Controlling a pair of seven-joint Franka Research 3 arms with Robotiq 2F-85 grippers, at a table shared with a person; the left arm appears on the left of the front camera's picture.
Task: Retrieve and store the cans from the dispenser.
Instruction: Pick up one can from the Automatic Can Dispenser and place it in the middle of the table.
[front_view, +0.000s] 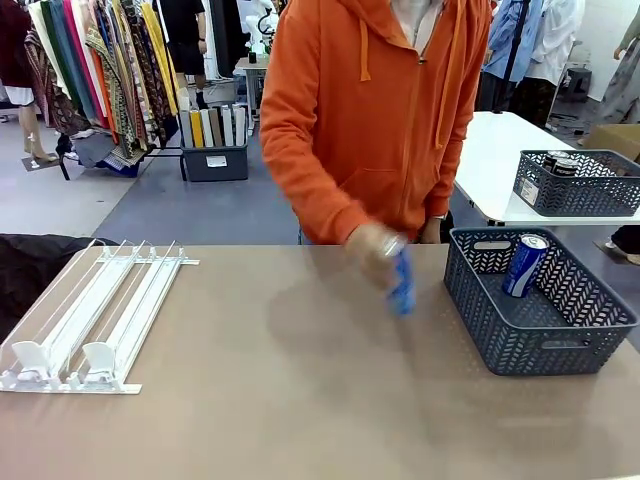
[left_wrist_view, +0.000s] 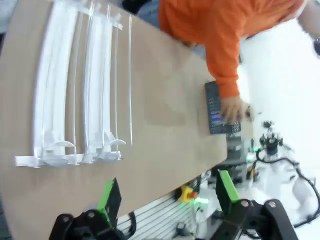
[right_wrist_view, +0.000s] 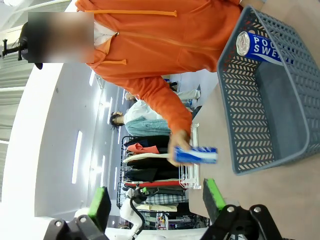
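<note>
Blue and slim, an aluminium drink can (front_view: 402, 284) is gripped by the hand (front_view: 372, 254) of a person in an orange hooded sweatshirt (front_view: 375, 110) and is held just above the brown tabletop (front_view: 300, 400), beside the dark grey lattice basket (front_view: 536, 345). A second blue can with white lettering (front_view: 524, 265) is seen leaning inside that basket against its far wall. At the table's left edge the white and clear plastic dispenser rack (front_view: 95, 315) is laid flat, its lanes shown without cans. The left gripper (left_wrist_view: 170, 192) is spread wide with nothing between its green pads, and the right gripper (right_wrist_view: 155, 200) is likewise seen wide apart and unloaded.
</note>
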